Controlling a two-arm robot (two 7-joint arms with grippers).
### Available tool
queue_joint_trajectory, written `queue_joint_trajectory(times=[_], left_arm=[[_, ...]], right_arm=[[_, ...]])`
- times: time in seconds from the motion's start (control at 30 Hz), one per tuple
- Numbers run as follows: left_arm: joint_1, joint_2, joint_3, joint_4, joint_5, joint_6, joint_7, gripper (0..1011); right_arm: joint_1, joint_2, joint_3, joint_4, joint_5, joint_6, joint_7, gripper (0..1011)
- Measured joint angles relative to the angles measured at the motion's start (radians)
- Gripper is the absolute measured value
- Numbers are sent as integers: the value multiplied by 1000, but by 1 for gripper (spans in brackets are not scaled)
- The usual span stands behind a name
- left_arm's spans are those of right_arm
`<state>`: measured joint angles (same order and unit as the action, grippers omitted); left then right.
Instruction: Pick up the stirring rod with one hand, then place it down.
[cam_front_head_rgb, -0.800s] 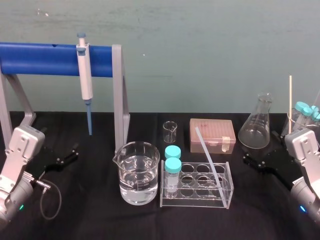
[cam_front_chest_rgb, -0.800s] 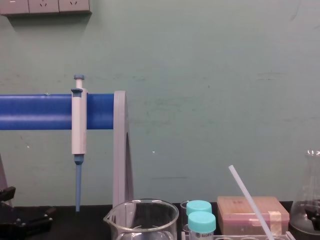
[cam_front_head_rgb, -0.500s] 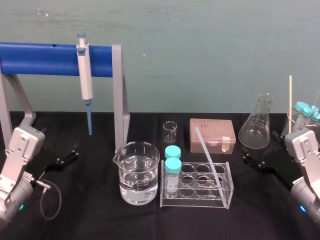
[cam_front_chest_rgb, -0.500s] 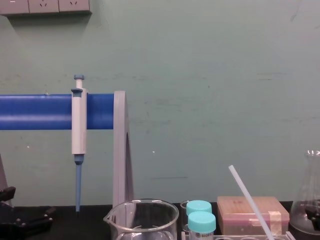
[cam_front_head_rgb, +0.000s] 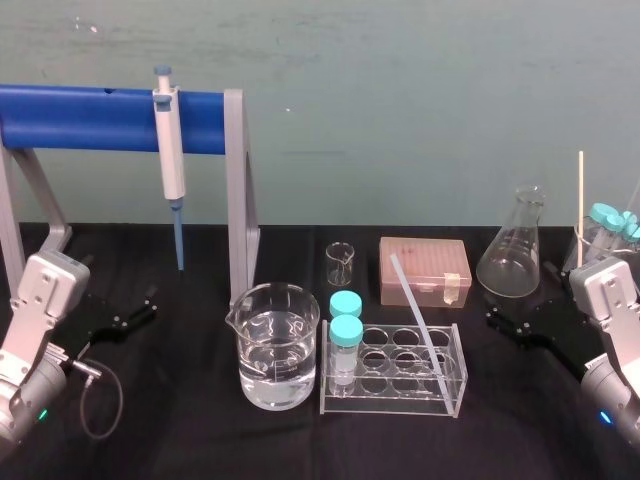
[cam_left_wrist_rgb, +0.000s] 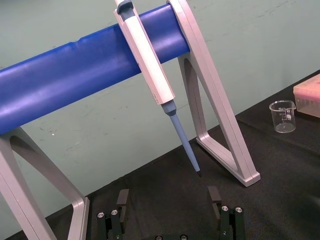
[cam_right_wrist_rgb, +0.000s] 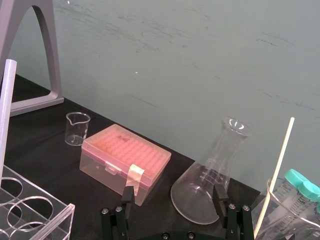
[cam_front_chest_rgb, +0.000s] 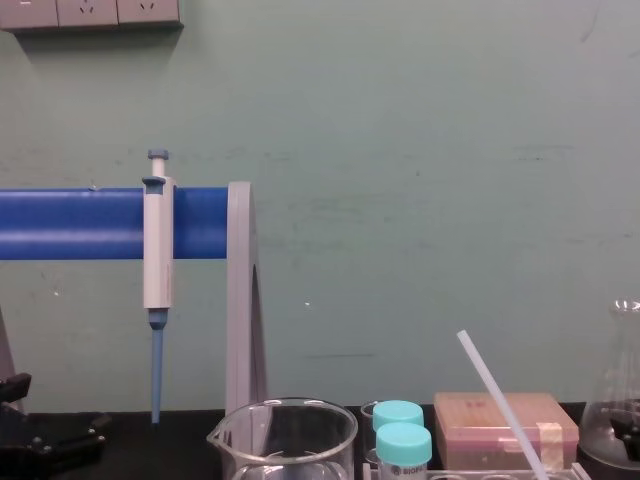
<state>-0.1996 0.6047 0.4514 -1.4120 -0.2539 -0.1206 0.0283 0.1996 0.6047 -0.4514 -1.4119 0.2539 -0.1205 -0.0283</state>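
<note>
Stirring rod (cam_front_head_rgb: 415, 312), thin translucent white, leans tilted in clear rack (cam_front_head_rgb: 395, 402).

one stirring rod (cam_front_head_rgb: 417, 312), one pipette (cam_front_head_rgb: 172, 150), three beakers (cam_front_head_rgb: 278, 345) (cam_front_head_rgb: 340, 263), one flask (cam_front_head_rgb: 512, 258), one pink box (cam_front_head_rgb: 425, 268), two claws (cam_left_wrist_rgb: 168, 200) (cam_right_wrist_rgb: 173, 195)

readable text: "BIOF…" on capped tube | flask (cam_right_wrist_rgb: 209, 186) markings: too small | small beaker (cam_left_wrist_rgb: 283, 116) markings: too small

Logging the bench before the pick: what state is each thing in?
stirring rod: leaning tilted in the tube rack, ungripped.
left gripper: open, empty, low at left.
right gripper: open, empty, near the flask.
large beaker: upright, holds clear liquid.
pipette: hanging on blue stand.
tip box: lid closed.
</note>
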Motion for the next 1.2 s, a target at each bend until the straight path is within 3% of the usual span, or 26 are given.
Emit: queue_joint_trajectory(times=[1.2], left_arm=[[0, 0, 0, 0, 0, 0, 0, 1000]], right_arm=[[0, 0, 0, 0, 0, 0, 0, 1003]])
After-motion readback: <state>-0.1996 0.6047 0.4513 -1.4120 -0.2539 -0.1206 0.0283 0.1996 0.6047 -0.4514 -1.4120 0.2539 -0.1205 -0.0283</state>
